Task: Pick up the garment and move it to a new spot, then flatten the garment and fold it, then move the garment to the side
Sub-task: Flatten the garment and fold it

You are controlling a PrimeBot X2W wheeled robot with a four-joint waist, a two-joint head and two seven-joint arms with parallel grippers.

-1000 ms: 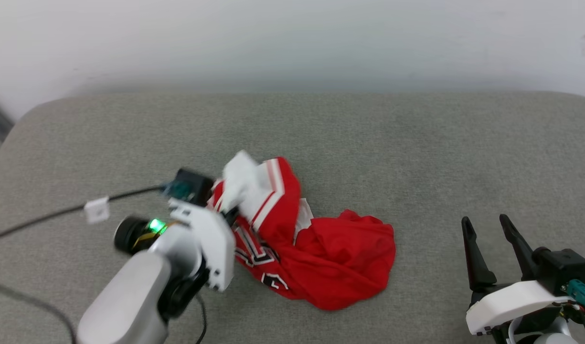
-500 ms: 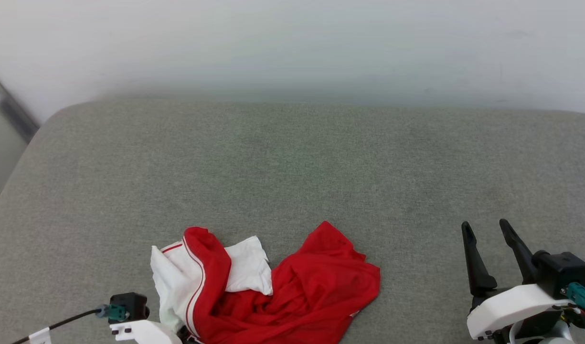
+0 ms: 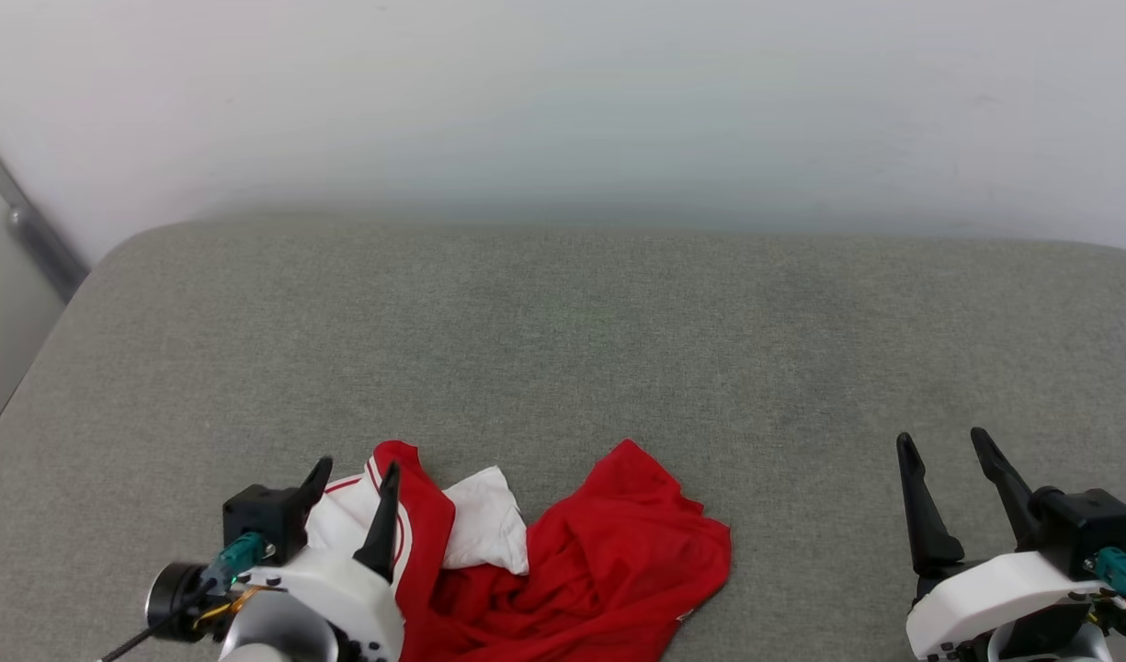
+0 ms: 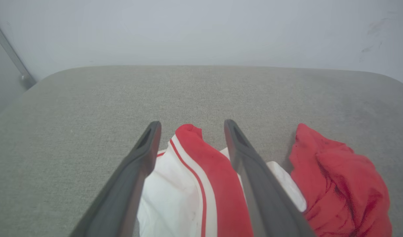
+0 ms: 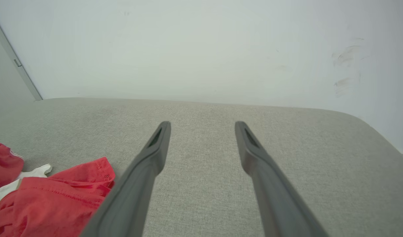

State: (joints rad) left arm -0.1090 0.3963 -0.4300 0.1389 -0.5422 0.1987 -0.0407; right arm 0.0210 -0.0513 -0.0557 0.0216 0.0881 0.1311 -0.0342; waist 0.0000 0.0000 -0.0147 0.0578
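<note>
Since the grey cushion (image 3: 563, 349) ran wide from its rounded left corner to the right edge of the head view, most of it lay bare. Its back edge met the pale wall (image 3: 563, 110), a grey rail (image 3: 31, 241) slanted past the left corner, & the whole far half plus the right side gave free room.

The garment (image 3: 581, 561) sat at the near edge, left of ctr, its lower part cut off by the bottom of the head view. The left gripper (image 3: 358, 464) stood over the heap's left end w/ fingers spread apart. In the left wrist view the white sleeve & a red fold lay btw the two fingers; couldn't tell if they touched the cloth. The right gripper (image 3: 941, 437) stood well apart to the right over bare cushion, fingers also spread wide.

Garment was crumpled: red body bunched on the right, white sleeve w/ thin red stripe trim on the left, a red fold draped across it.
</note>
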